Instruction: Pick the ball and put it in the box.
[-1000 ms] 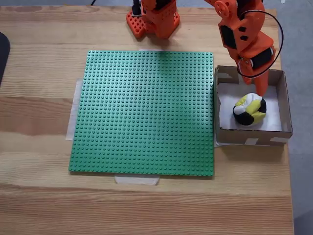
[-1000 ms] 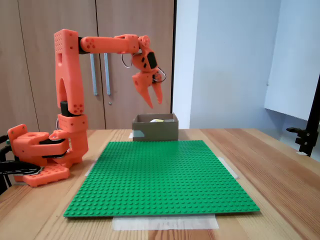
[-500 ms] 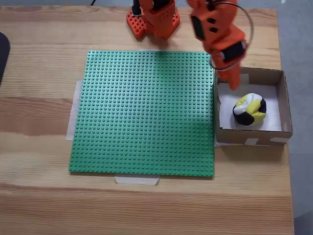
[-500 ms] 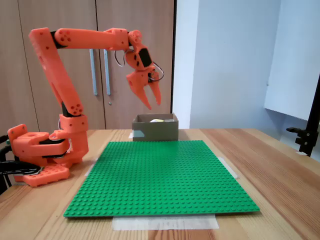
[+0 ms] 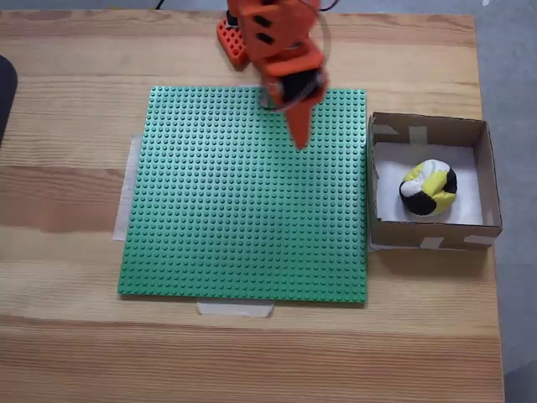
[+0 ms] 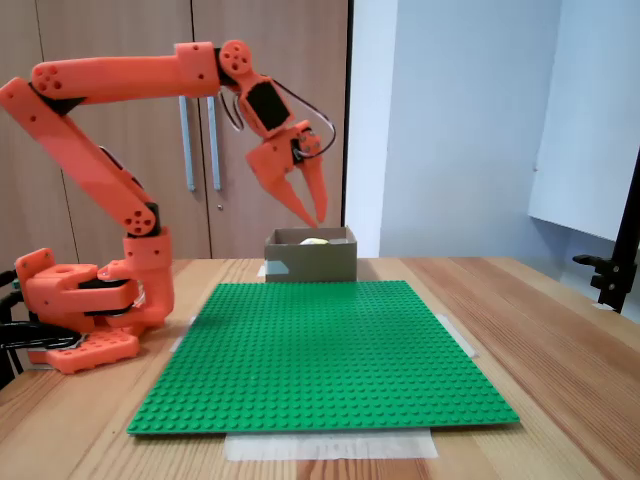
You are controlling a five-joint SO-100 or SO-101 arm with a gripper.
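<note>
Fixed views show the gripper [image 5: 299,138] raised over the green baseplate [image 5: 243,193], fingers nearly together and empty; right of it, the ball [image 5: 429,187] rests inside the box [image 5: 489,180], so delivery looks finished.

Green baseplate [image 5: 243,193] lay bare. Gripper [image 5: 299,134] hung high above it, well apart from box [image 5: 432,239], whose open top stood unobstructed over ball [image 5: 428,188].

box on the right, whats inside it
The ball rests on the white bottom of the box. The part of the floor under the ball is covered.
</note>
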